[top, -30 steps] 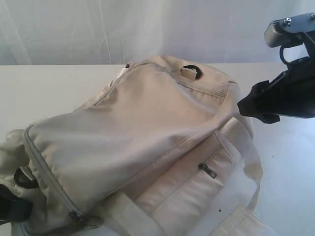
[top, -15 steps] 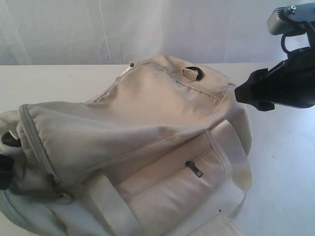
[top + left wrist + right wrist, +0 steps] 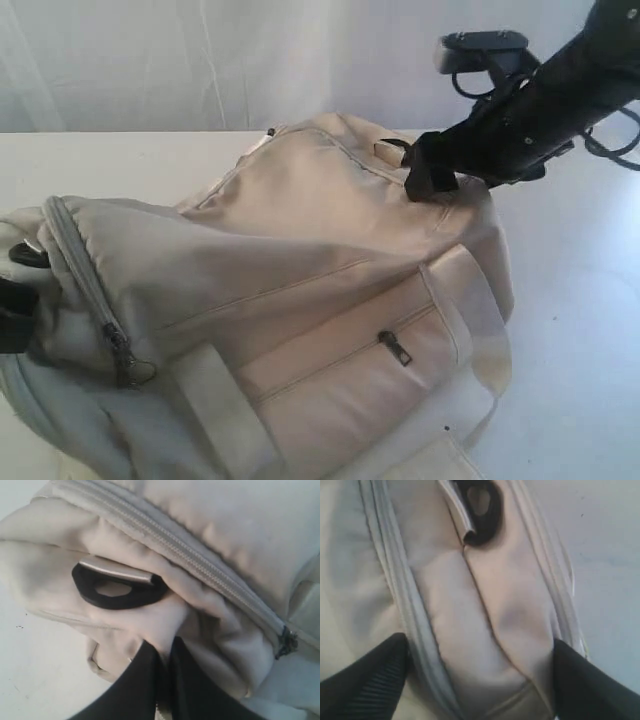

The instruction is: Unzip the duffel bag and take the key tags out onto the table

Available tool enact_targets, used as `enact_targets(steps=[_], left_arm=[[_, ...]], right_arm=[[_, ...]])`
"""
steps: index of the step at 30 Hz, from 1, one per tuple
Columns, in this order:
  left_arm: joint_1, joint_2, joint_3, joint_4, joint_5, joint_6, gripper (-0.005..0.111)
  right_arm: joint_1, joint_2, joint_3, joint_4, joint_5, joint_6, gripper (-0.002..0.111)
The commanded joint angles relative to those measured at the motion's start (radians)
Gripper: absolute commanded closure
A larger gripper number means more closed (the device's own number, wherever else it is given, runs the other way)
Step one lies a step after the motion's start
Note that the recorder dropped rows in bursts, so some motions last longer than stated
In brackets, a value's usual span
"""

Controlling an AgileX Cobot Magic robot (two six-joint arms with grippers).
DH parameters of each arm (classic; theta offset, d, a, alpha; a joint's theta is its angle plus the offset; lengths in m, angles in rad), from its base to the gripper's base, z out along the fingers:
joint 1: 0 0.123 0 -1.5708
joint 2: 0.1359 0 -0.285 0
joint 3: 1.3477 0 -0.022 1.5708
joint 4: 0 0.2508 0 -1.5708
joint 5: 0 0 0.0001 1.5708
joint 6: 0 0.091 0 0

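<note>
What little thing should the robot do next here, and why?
Probably close the open right gripper on the fabric it straddles, beside the dark ring at the far end of the duffel bag. The left gripper pinches the other end and the zipper is shut; holding both ends should steady unzipping.

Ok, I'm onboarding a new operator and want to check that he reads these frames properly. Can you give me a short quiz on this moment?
1. True or false: the main zipper of the duffel bag is already undone.
2. The right gripper is: A) shut on a strap; B) open, astride the bag's end near the dark ring; C) parked over bare table.
3. What is the left gripper pinching?

Key: 1 false, it looks closed along its visible length, with the pull at its end; 2 B; 3 a fold of the bag's fabric.
</note>
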State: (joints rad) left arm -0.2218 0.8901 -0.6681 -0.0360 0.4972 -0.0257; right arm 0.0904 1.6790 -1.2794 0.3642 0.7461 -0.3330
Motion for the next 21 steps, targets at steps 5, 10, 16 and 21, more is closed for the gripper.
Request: enact_targets(steps=[5,10,16,21], left_arm=[[-0.001,0.094,-0.008,0.0,-0.064,0.026,0.106],[-0.001,0.129,-0.046,0.0,-0.061,0.034,0.106],[-0.001,0.204,-0.124,0.0,-0.087,0.087,0.106],[-0.001,0.27,-0.158,-0.005,-0.07,0.089,0.106]], right_arm=[[-0.019,0.023,-0.036,-0.095,0.096,0.099,0.107],[-0.073,-0.124,0.092,-0.242,0.122,0.207,0.107],[-0.094,-0.398,0.337,-0.229,0.09,0.266,0.107],[-0.094,-0.608,0.495,-0.229,0.069,0.292,0.107]])
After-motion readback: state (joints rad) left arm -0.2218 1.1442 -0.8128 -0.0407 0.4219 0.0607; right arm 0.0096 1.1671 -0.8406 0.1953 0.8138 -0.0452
